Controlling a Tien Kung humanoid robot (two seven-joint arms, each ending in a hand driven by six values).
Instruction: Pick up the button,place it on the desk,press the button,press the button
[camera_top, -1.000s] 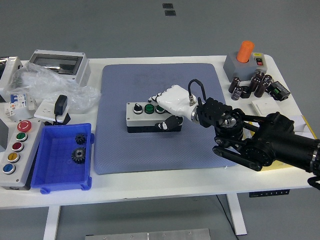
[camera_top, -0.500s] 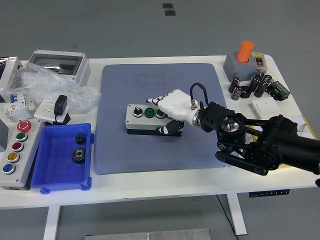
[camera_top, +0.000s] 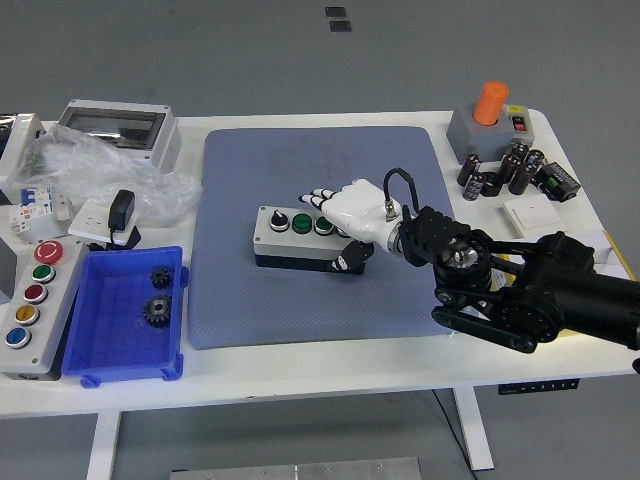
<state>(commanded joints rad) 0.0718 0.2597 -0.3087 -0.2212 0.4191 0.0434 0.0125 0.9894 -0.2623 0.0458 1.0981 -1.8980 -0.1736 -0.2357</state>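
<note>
1. Since the button box (camera_top: 300, 236) already lies on the blue mat (camera_top: 315, 290) on the desk (camera_top: 330, 375), I judge pressing is in hand.
2. My right hand (camera_top: 345, 212) rests over its right end, fingers (camera_top: 318, 196) spread, gripping nothing; next, one fingertip must push a button down.

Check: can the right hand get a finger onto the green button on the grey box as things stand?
Probably yes. The right hand sits at the right end of the grey button box on the blue mat, fingers stretched over its top near the green button; nothing lies between.
</note>
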